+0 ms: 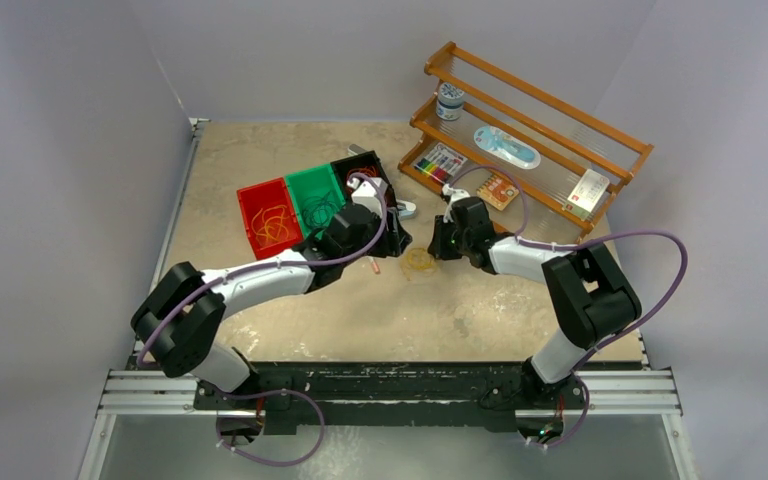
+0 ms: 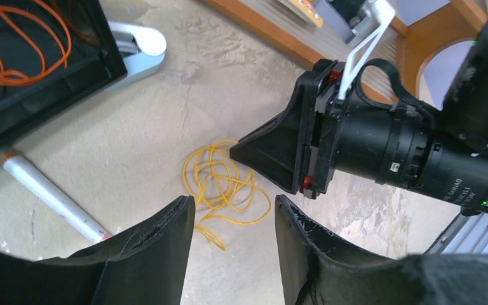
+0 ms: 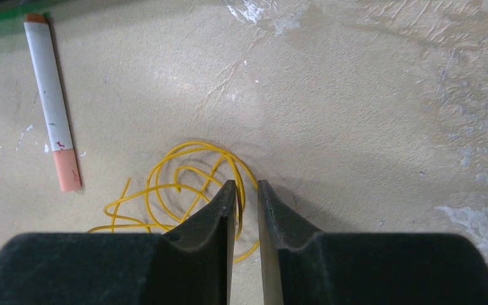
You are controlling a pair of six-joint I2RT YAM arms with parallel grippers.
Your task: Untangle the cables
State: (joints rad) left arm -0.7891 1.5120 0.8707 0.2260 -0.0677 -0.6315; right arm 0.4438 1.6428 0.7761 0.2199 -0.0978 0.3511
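A thin yellow cable (image 1: pixel 420 261) lies in a loose coil on the table between my two grippers. In the left wrist view the yellow cable (image 2: pixel 222 184) is just ahead of my left gripper (image 2: pixel 232 203), which is open and empty above it. My right gripper (image 3: pixel 246 184) sits low on the coil (image 3: pixel 184 184), its jaws a narrow gap apart with one strand running through the gap, not pinched. An orange cable (image 2: pixel 13 51) lies in the black bin (image 2: pixel 70 82). A yellow-orange cable (image 1: pixel 272 222) lies in the red bin (image 1: pixel 250 200), a dark one (image 1: pixel 322 212) in the green bin (image 1: pixel 305 180).
A white marker with an orange cap (image 3: pixel 51 95) lies on the table left of the coil. A white-grey tool (image 2: pixel 136 44) lies by the black bin. A wooden rack (image 1: pixel 530 120) with small items stands at the back right.
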